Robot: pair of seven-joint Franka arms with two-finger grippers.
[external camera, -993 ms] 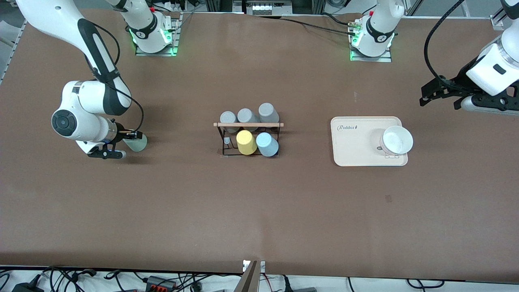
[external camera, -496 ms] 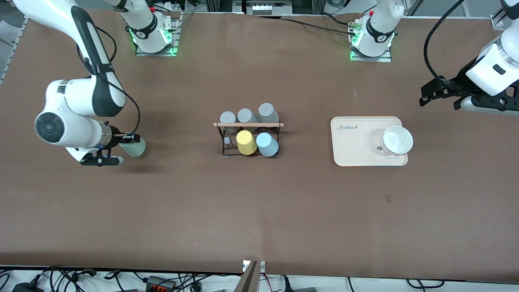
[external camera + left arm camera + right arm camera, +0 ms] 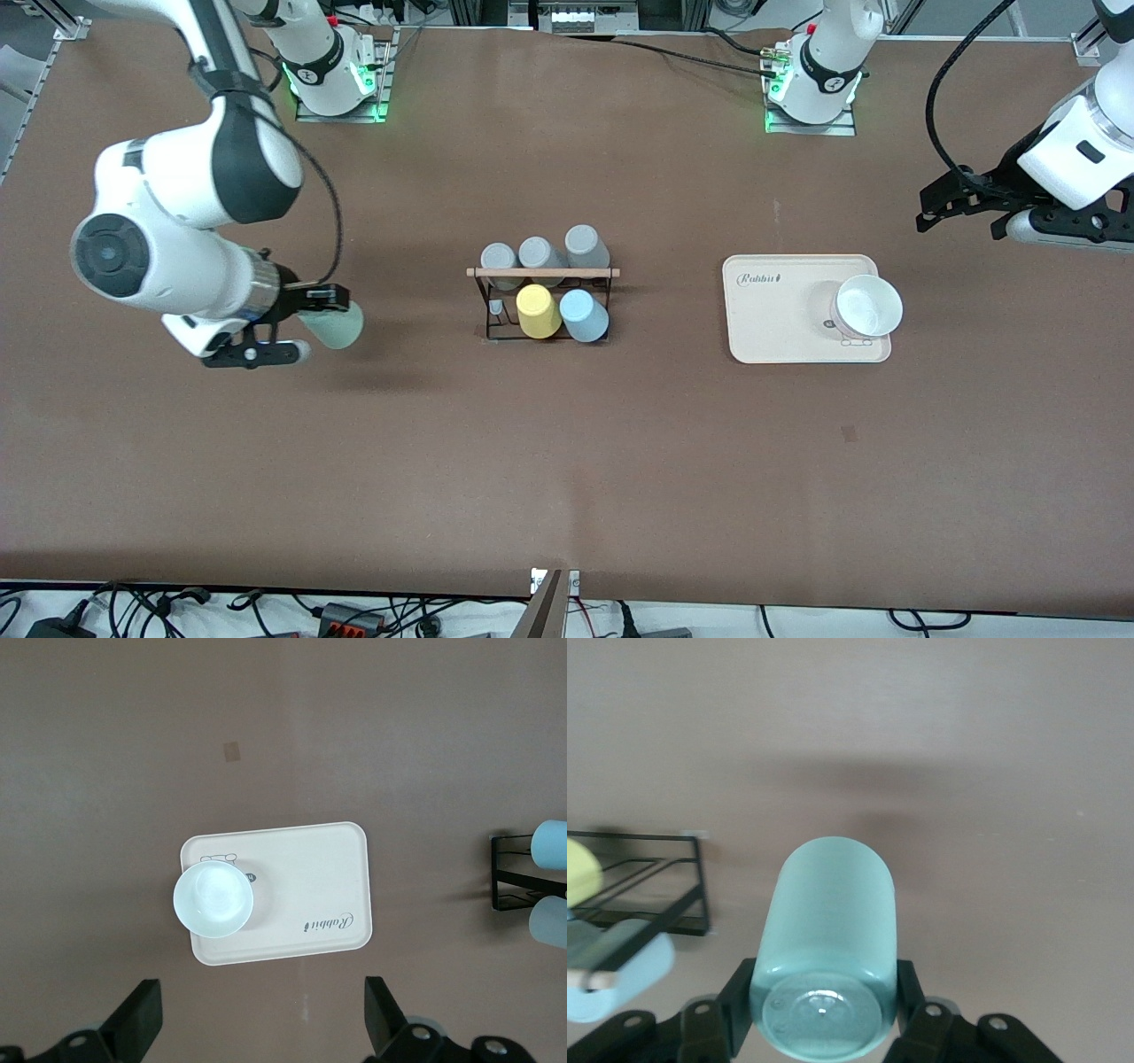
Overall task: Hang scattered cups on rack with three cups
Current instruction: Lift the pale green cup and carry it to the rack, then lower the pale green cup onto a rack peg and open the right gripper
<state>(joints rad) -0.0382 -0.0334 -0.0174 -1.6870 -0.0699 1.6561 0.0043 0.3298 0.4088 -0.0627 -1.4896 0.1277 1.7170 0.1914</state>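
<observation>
So the right gripper (image 3: 312,299) has its fingers clamped on the mint cup (image 3: 333,324), one on each side near the cup's base, and the cup is upside down in the air over bare table (image 3: 567,461) toward the right arm's end. In the right wrist view the cup's (image 3: 826,948) closed bottom faces the camera. The rack (image 3: 542,301) sits mid-table, well apart from that cup, with its wooden rod (image 3: 542,272) across the top. On it there's the blue cup (image 3: 583,315) right beside a yellow cup (image 3: 537,310), plus three grey cups (image 3: 540,254) in the row farther from the front camera. The left gripper (image 3: 952,199) waits with its fingers spread wide, up over the left arm's end of the table. Near it there's a tray (image 3: 780,328) with a white bowl (image 3: 868,306) on it.
</observation>
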